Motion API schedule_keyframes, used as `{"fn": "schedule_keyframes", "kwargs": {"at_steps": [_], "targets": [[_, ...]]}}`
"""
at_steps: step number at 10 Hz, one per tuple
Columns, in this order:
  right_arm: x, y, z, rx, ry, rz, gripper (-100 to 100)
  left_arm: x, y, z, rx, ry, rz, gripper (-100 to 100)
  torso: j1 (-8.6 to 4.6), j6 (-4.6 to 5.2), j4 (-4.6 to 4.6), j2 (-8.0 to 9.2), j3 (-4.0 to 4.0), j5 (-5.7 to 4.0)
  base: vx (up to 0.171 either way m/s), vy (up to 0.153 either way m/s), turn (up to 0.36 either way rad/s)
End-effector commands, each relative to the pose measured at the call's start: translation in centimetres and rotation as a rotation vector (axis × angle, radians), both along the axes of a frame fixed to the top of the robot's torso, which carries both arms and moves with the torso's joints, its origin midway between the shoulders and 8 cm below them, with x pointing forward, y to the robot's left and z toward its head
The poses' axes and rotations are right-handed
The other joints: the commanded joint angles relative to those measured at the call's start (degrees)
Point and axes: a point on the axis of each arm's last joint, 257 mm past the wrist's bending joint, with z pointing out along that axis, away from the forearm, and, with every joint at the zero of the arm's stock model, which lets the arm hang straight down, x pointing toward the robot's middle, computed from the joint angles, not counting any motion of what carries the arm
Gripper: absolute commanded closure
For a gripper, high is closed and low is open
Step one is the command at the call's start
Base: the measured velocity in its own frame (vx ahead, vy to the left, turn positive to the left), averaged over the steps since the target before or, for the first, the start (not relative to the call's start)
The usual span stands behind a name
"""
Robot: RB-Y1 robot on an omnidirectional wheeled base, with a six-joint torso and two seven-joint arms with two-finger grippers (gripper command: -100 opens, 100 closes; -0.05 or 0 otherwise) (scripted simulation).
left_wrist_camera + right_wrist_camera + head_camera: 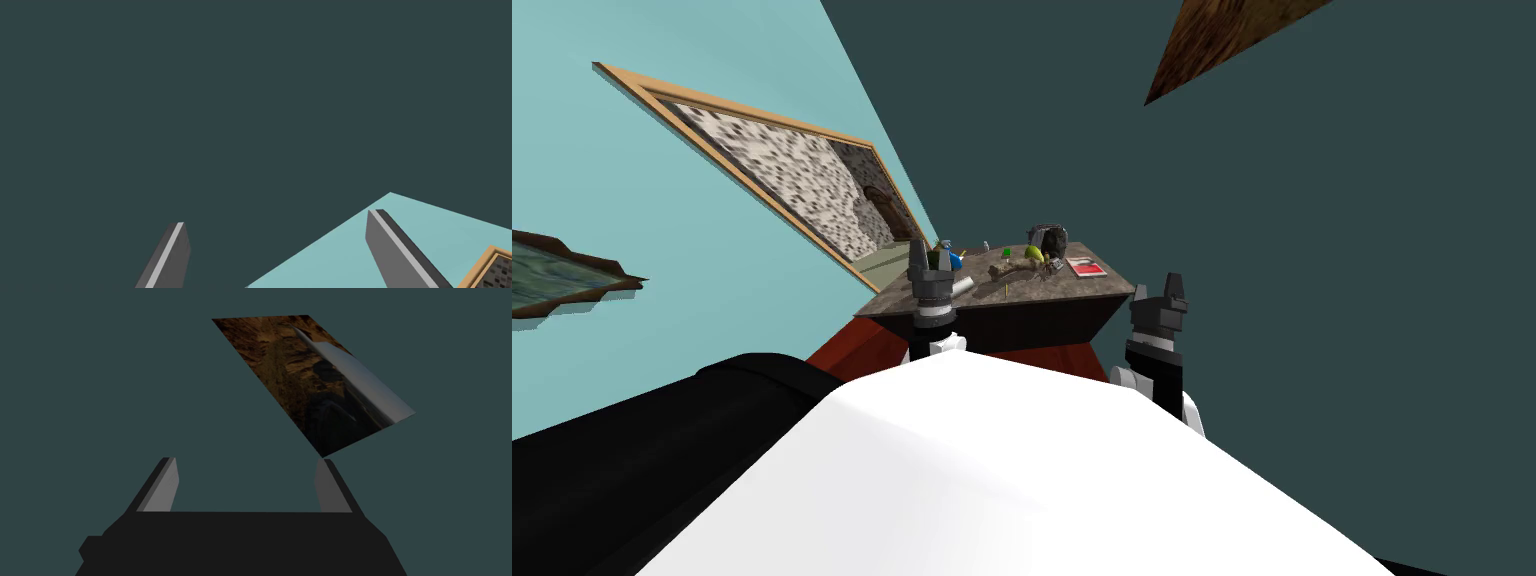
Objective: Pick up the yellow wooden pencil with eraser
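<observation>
A light wall and a dark wall stand behind the messy table (pixel 1104 287) in the frame's middle. Your yellow pencil (pixel 1006 289) lies near its lower edge. It looks thin, light and stiff, and it may roll. Pinch its middle. Your left gripper (pixel 276 218) and right gripper (pixel 246 461) have their fingers apart and hold nothing.

In the head view the table (pixel 1057 290) stood mid-frame, in the corner where two walls met. On it the pencil (pixel 1006 291) lay near the front edge, left of centre. A cylinder (pixel 962 286) lay just to its left, a book (pixel 1086 267) at the right end, and a bag-like object (pixel 1050 241) at the back. A framed picture (pixel 802 180) hung at the upper left.
</observation>
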Motion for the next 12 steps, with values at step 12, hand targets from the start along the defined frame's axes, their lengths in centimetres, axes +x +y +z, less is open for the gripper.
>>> {"fn": "schedule_keyframes", "kwargs": {"at_steps": [12], "targets": [[0.0, 0.0, 0.0, 0.000, 0.000, 0.000, 0, 6.3, 1.9, -5.6, 0.204, 0.351, 0.003, -100, 0.21, -0.01, 0.01, 0.02, 0.01, 0.06, -0.021, 0.063, -0.109]]}}
